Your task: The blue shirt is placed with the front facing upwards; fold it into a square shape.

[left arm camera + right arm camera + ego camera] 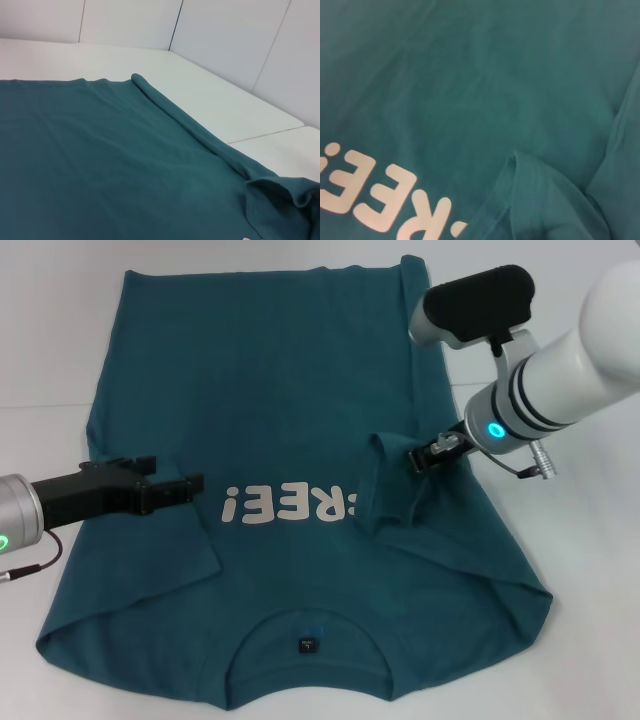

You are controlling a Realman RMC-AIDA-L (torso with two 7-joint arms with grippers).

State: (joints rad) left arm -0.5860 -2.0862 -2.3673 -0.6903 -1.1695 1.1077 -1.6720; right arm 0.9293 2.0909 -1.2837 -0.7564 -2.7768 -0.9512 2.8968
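The blue shirt (290, 410) lies spread on the white table (40, 330), chest print up and its collar (308, 640) nearest me. Its left sleeve (160, 550) is folded inward and lies flat on the body. My left gripper (175, 480) hovers open just above that side, pointing toward the "FREE!" print (290, 508). The right sleeve (392, 480) is pulled in over the chest and stands raised, with my right gripper (424, 454) shut on it. In the right wrist view the sleeve hem (510, 200) shows beside the print (380, 195). The shirt's rolled side edge (175, 120) runs through the left wrist view.
White table surface surrounds the shirt on the far side and on both sides (580, 570). White panel walls (225, 35) rise behind the table in the left wrist view. The shirt's collar reaches the lower edge of the head view.
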